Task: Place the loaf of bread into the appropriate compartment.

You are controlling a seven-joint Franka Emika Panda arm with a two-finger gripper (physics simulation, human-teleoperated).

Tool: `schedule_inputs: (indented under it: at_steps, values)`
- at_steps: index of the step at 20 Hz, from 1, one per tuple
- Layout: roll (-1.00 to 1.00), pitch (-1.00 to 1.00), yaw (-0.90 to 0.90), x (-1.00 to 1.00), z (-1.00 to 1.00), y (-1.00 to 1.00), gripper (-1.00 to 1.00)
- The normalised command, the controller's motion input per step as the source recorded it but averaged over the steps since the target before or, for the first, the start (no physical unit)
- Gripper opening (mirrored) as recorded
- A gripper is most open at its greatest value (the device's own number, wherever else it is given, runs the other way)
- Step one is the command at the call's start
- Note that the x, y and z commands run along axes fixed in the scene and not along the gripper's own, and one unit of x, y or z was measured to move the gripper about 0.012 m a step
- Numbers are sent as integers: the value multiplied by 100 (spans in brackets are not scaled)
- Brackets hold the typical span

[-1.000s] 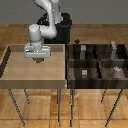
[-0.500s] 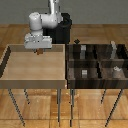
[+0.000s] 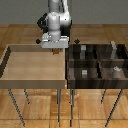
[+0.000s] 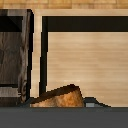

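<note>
Hand (image 3: pixel 55 50) hangs above tray (image 3: pixel 30 80), gripping loaf of bread (image 4: pixel 59 98).

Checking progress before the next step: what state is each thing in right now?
Bread: held in the gripper, lifted off the tray.
Gripper: shut on the bread, above the tray's far edge.
Tray: nothing visible in it.
Organizer: small grey objects in some compartments; no bread yet.

Open air lies above the light tray (image 3: pixel 30 67); the dark compartment box's (image 3: pixel 95 67) dividers and grey objects (image 3: pixel 84 73) crowd its cells.
</note>
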Motion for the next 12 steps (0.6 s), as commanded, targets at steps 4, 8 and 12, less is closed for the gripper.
schedule_inputs:
  at_steps: [4,8,12]
  values:
    - [0,0,0,0,0,100,-100]
    - [0,0,0,0,0,100,-100]
    - [0,0,0,0,0,100,-100]
